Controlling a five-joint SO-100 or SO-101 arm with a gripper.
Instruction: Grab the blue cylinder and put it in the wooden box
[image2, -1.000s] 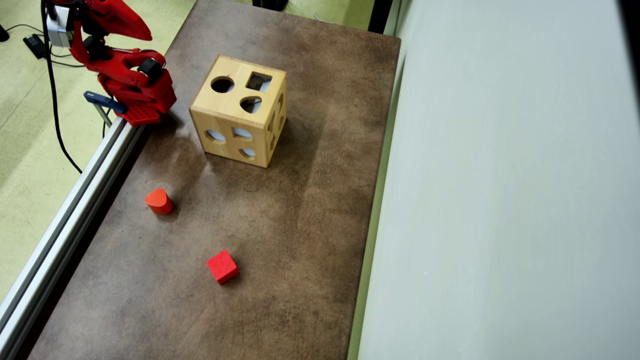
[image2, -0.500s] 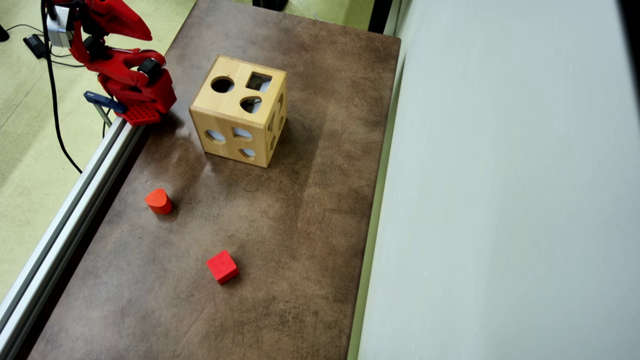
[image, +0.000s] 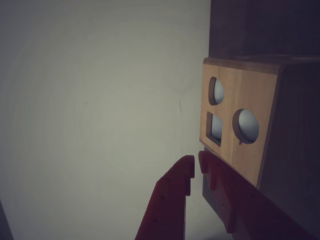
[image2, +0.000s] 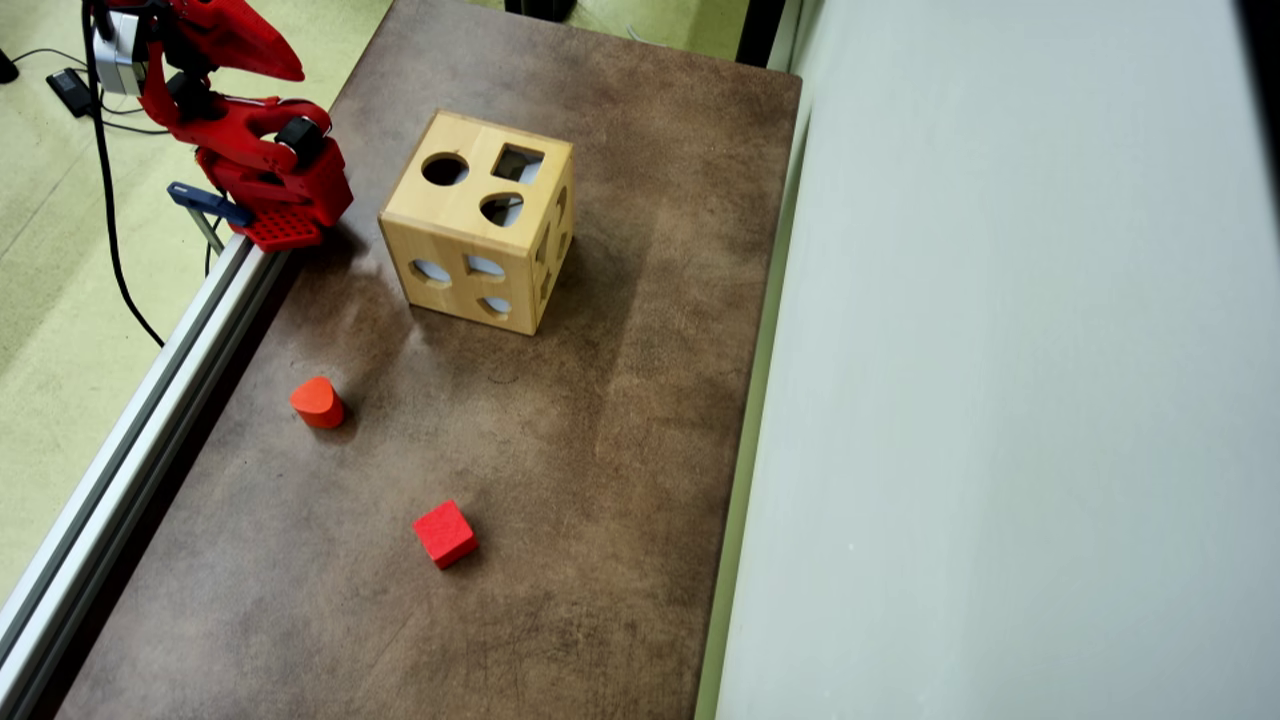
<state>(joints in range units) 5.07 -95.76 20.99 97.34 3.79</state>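
The wooden box (image2: 455, 215) stands on the brown table, its top face cut with a round, a square and a rounded hole. In the wrist view the wooden box (image: 235, 135) fills the right side, tipped sideways. The blue cylinder is out of view in both views. My gripper (image: 196, 164) is shut, with only a sliver between the red tips and nothing held. In the overhead view the gripper (image2: 290, 68) sits folded back over the arm's base at the top left, apart from the box.
A red rounded-wedge block (image2: 317, 402) and a red cube (image2: 445, 533) lie on the brown table (image2: 600, 420). An aluminium rail (image2: 140, 420) runs along its left edge, a grey wall (image2: 1000, 400) along its right. A blue clamp (image2: 205, 203) holds the arm's base.
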